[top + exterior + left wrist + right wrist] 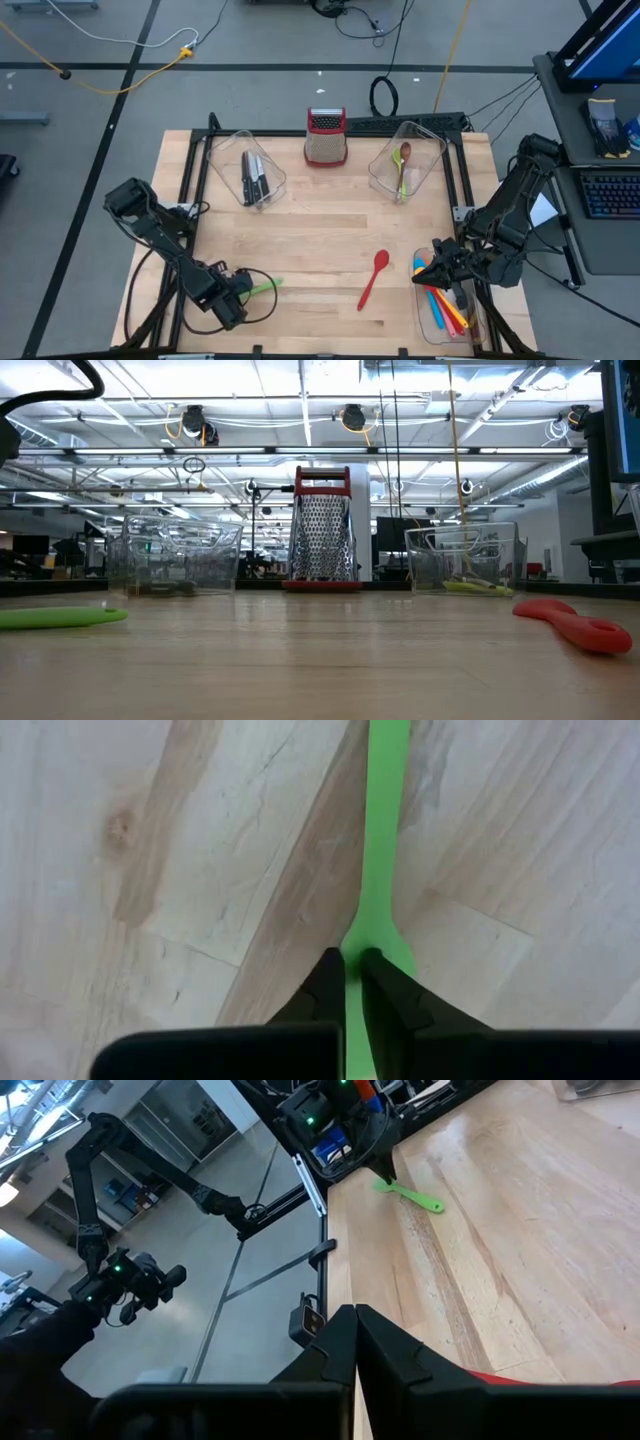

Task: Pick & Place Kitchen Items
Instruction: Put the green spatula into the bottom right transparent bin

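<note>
Green spatula (385,840) pinched at the head between left gripper (352,965) fingers; lift straight, keep level. Right gripper (355,1320) closed, empty, waiting.

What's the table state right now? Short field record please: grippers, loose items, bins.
left gripper: shut on green spatula, near front left of table
right gripper: shut, empty, over front right bin
loose on table: red spoon
back left bin: knives
back right bin: spoons
front right bin: coloured spatulas
grater: upright, back centre
</note>
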Robot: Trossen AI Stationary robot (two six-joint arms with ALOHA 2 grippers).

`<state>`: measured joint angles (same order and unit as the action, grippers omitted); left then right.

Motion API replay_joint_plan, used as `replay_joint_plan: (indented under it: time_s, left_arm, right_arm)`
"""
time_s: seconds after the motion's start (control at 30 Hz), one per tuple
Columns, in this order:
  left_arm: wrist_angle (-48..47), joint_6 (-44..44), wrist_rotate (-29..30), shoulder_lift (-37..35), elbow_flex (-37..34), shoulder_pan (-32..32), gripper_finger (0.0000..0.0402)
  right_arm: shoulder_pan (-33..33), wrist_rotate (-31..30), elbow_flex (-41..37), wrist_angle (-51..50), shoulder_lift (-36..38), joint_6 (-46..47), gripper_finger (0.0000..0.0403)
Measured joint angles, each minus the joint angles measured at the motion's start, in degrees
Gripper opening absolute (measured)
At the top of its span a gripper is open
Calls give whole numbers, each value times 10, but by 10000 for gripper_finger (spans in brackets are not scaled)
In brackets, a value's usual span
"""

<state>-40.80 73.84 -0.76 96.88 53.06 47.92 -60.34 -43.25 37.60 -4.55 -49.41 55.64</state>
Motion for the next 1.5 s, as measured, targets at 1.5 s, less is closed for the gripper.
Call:
replay_joint_plan:
  time_s: [1.5]
  left_arm:
    - [59, -75, 100, -65, 1, -22, 1]
  right_arm:
    - [0, -2, 0, 0, 0, -13, 4]
